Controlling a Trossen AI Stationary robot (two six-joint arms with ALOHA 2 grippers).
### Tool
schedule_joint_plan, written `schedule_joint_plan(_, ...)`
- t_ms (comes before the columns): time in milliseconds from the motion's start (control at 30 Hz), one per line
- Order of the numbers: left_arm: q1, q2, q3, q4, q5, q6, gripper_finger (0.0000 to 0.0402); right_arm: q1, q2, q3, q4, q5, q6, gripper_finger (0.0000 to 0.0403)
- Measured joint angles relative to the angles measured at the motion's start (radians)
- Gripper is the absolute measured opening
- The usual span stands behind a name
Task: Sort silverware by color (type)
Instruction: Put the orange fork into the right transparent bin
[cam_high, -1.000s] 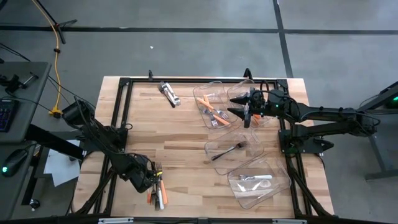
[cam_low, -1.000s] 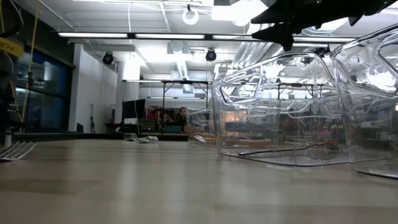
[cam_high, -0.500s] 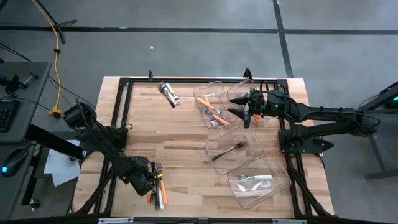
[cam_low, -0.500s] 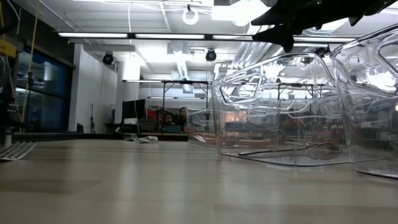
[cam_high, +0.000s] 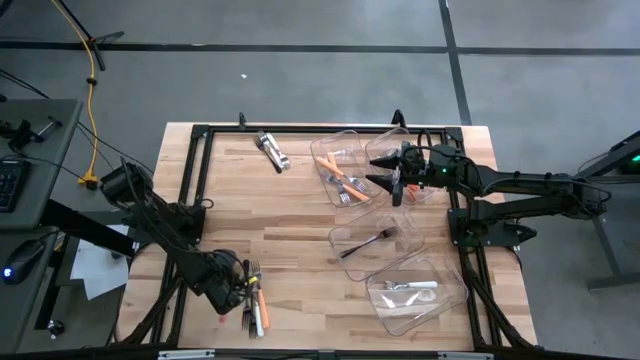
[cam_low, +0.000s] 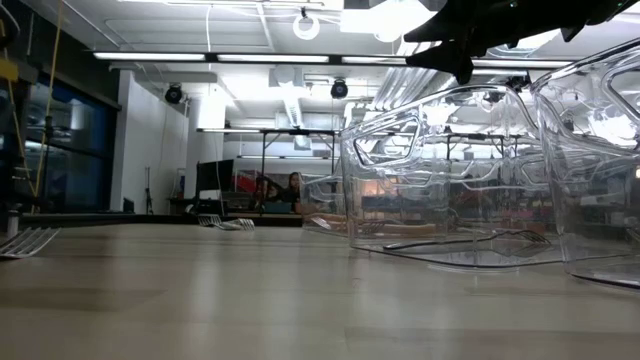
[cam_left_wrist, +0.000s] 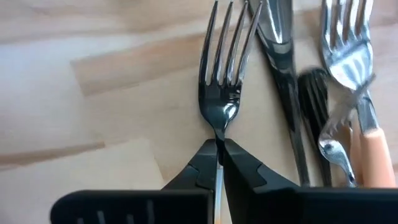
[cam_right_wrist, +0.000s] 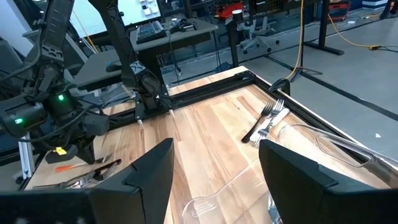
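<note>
A pile of silverware (cam_high: 254, 302) with orange, white and metal handles lies near the table's near left corner. My left gripper (cam_high: 240, 291) stands over its left side, pointing down, shut on a dark metal fork (cam_left_wrist: 225, 74). Beside that fork lie a knife (cam_left_wrist: 283, 74) and an orange-handled fork (cam_left_wrist: 367, 118). My right gripper (cam_high: 386, 172) hovers open, level, at the far right above the clear bins, with nothing between its fingers (cam_right_wrist: 149, 174). My left gripper pinches the dark fork's neck (cam_left_wrist: 219, 135), just behind the head, between its two fingertips. The fingers come from above, pointing down. The tines (cam_left_wrist: 229, 43) point away past the fingertips, over the wood. Whether the fork is clear of the table, I cannot tell.
Four clear bins stand on the right: two far ones, one with orange-handled pieces (cam_high: 343, 172), a middle one with a dark fork (cam_high: 372, 240), a near one with white-handled pieces (cam_high: 414, 290). A few more pieces (cam_high: 272, 150) lie at the far edge. Bare wood lies mid-table.
My left gripper has shut, taking hold of the dark fork at the left of the pile.
</note>
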Motion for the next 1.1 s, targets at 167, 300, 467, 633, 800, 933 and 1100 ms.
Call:
schedule_joint_plan(167,0.000,-0.058,-0.006,-0.045,-0.007,0.008,0.0001,0.000,0.000,0.000,0.000,0.000,0.000,0.0220)
schedule_joint_plan(300,0.000,-0.173,-0.002,-0.072,-0.047,0.056,0.0001,0.000,0.000,0.000,-0.002,0.000,0.000,0.0220)
schedule_joint_plan(467,0.019,-0.377,0.000,-0.165,-0.121,0.143,0.0001,0.000,0.000,0.000,0.001,0.000,0.000,0.0220)
schedule_joint_plan(633,0.086,-0.585,0.000,-0.238,-0.355,0.251,0.0001,0.000,0.000,0.000,0.001,0.000,0.005,0.0220)
schedule_joint_plan(800,0.240,-0.741,0.001,-0.193,-0.622,0.535,0.0000,0.000,0.000,0.000,0.011,0.000,0.047,0.0220)
schedule_joint_plan(933,0.414,-0.808,0.001,-0.073,-0.672,0.848,0.0000,0.000,0.000,0.000,0.031,0.000,0.080,0.0220)
schedule_joint_plan(1100,0.665,-0.806,0.002,0.210,-0.501,1.271,0.0000,0.000,0.000,0.000,0.089,0.000,0.114,0.0220)
